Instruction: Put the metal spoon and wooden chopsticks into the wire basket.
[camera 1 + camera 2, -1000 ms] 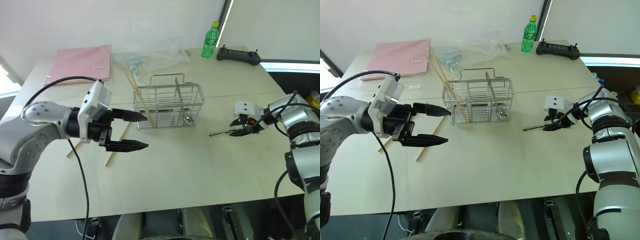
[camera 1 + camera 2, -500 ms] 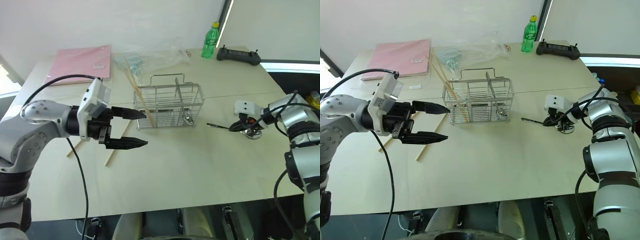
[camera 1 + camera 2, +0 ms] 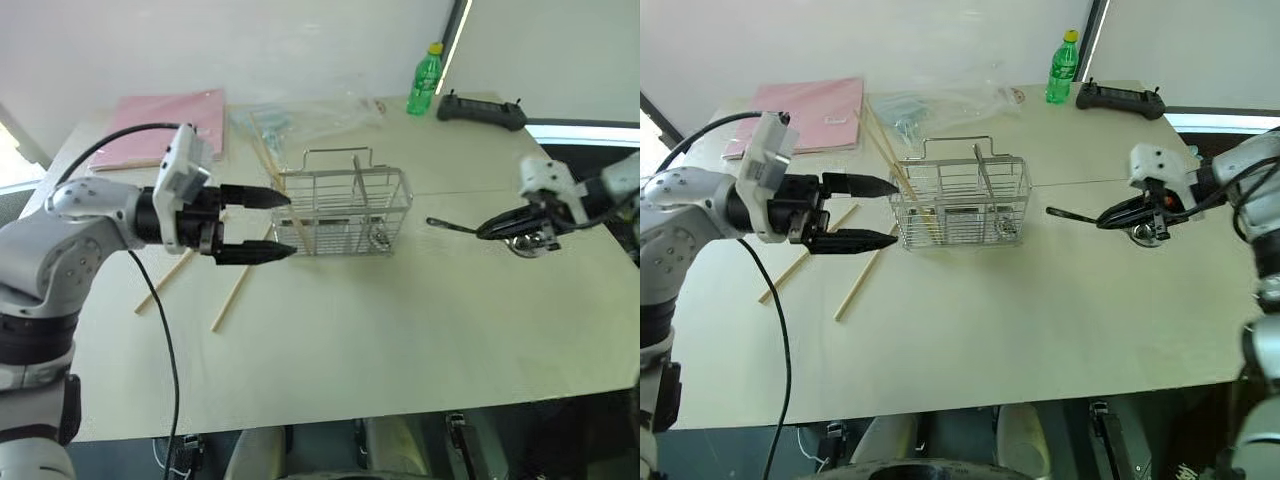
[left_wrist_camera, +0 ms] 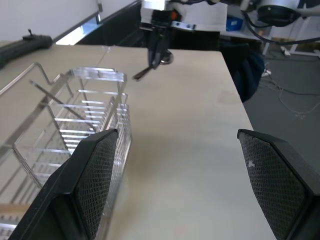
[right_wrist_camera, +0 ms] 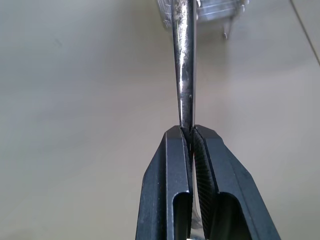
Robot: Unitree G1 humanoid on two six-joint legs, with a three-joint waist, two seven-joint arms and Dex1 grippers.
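My right gripper (image 3: 486, 232) is shut on the metal spoon (image 3: 452, 226), which it holds above the table to the right of the wire basket (image 3: 350, 205). The thin handle points toward the basket and the bowl (image 3: 1142, 232) hangs under the wrist. In the right wrist view the handle (image 5: 185, 60) sticks out from the closed fingertips (image 5: 175, 145). Two of the wooden chopsticks (image 3: 272, 165) lean in the basket's left end. Two more (image 3: 233, 291) (image 3: 163, 283) lie on the table to its left. My left gripper (image 3: 291, 225) hovers open at the basket's left side, holding nothing.
A pink folder (image 3: 165, 125) lies at the back left. A clear plastic bag (image 3: 310, 110) sits behind the basket. A green bottle (image 3: 425, 78) and a black controller (image 3: 480, 110) stand at the back right. The table's right edge runs close under my right arm.
My right gripper has shut on the spoon and lifted it off the table. My left gripper has edged up closer to the basket's left end, still open.
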